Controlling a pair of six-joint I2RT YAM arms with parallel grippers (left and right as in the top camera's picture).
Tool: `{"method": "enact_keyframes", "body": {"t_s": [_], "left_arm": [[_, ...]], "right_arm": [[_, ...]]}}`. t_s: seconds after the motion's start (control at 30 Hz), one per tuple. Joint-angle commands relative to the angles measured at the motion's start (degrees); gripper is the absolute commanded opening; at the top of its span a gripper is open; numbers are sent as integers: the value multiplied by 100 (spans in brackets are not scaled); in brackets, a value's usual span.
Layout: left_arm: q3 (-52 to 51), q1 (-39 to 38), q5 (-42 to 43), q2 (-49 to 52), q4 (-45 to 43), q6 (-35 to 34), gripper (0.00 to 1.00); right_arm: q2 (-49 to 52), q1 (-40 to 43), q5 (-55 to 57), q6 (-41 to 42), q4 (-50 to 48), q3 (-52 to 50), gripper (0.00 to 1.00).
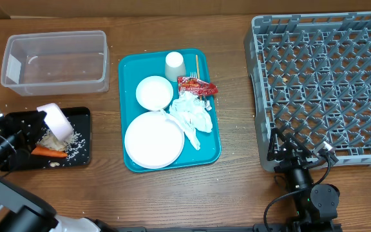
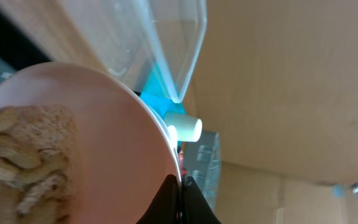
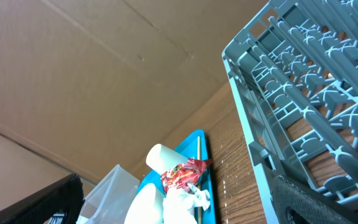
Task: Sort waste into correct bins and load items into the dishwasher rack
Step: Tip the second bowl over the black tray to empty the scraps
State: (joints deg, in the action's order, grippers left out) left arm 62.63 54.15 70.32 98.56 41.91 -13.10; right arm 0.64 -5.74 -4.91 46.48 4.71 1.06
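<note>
The tub [image 1: 55, 82] is clear glossy plastic, the table [image 1: 237, 193] probably wood.

Soft, even light falls from above, and shadows are faint and short. The overhead view is sharp, though the white plate [image 1: 153, 140] nearly blows out. In the left wrist view the pink bowl [image 2: 104, 143], very near, is blurred. The right wrist view is clear.

I seem to be in a lab-style test cell, not a real kitchen: plain cardboard sheets [image 3: 104, 62] wall in my wooden table [image 1: 237, 190], where a grey dishwasher rack [image 1: 327, 84] and a teal tray [image 1: 211, 158] sit.
</note>
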Motion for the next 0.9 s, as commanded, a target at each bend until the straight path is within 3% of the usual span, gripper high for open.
{"method": "enact_keyframes", "body": {"t_s": [0.0,0.17,0.33,0.4,0.43,0.47,0.57,0.63,0.7,0.73,0.87], "left_arm": [[-61,201,459,511,105,-450,4],[-61,262,1394,957,107,164,4],[-61,262,2037,955,83,326,4],[-59,278,2022,955,-199,153,4],[-59,297,2033,977,-673,-260,4],[-59,299,2033,966,-468,-472,4],[-59,293,2037,966,-387,-363,4],[-59,293,2028,966,236,-299,4],[-59,293,2037,966,-129,-280,4],[-59,291,2033,951,238,-210,4],[-59,280,2035,933,-109,140,4]], "right_arm": [[-35,-31,59,2,-28,-59,100],[-35,-31,59,2,-28,-59,100],[-35,-31,61,2,-28,-59,100],[-35,-31,61,2,-28,-59,100],[-35,-31,61,2,-28,-59,100],[-35,-31,61,2,-28,-59,100],[-35,-31,61,2,-28,-59,100],[-35,-31,59,2,-28,-59,100],[-35,-31,61,2,-28,-59,100],[-35,-31,61,2,-28,-59,100],[-35,-31,61,2,-28,-59,100]]}}
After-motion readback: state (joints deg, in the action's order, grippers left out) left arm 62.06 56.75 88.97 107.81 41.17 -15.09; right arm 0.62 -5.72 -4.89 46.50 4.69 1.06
